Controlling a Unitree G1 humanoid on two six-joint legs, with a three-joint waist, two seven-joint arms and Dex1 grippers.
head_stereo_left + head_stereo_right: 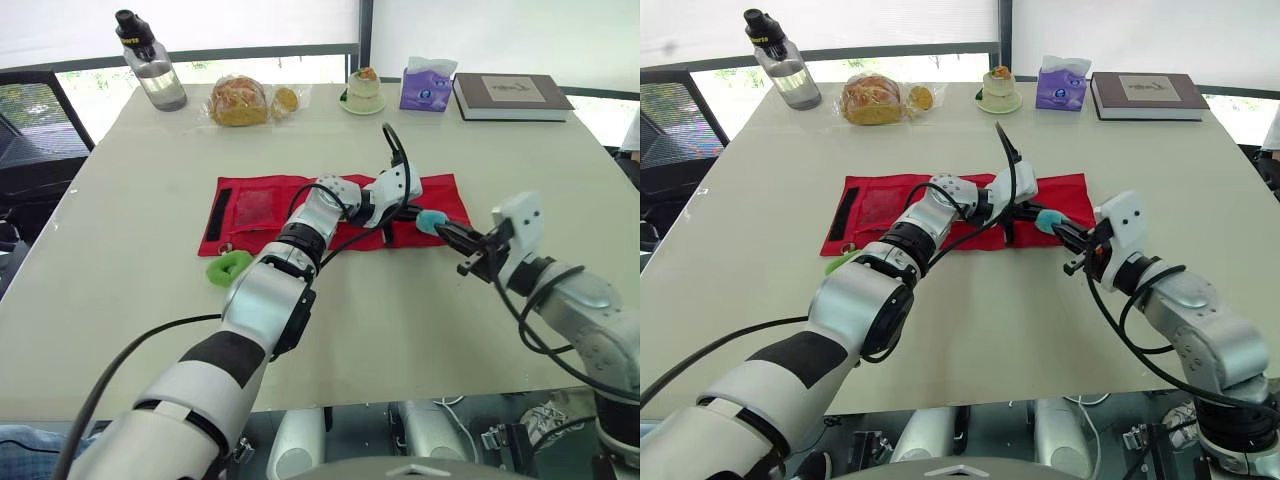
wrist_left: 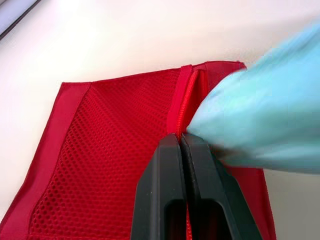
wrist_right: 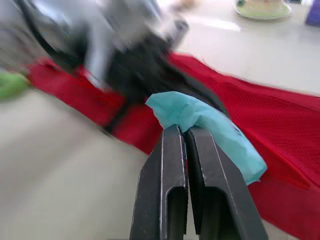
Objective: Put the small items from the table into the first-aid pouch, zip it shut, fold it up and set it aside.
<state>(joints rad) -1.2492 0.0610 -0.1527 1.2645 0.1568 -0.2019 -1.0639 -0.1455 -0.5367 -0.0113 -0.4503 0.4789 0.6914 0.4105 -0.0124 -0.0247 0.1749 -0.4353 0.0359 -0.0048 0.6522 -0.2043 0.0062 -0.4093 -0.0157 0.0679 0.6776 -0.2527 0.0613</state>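
Note:
The red first-aid pouch [image 1: 260,205] lies unfolded flat in the middle of the table. My left gripper [image 1: 386,232] rests on its right section, shut on the pouch's fabric beside the zipper [image 2: 186,107]. My right gripper [image 1: 447,229] hovers at the pouch's right end, shut on a light blue soft item [image 1: 430,221] that it holds just over the fabric, close to the left fingertips. The blue item [image 3: 210,125] sticks out past the right fingers [image 3: 170,165]. A small green item [image 1: 230,266] lies on the table at the pouch's front left corner.
Along the far edge stand a water bottle [image 1: 150,62], bagged bread [image 1: 240,100], a dessert on a saucer [image 1: 363,90], a purple tissue pack [image 1: 427,85] and a book [image 1: 512,95]. A black chair [image 1: 30,130] is off the table's left side.

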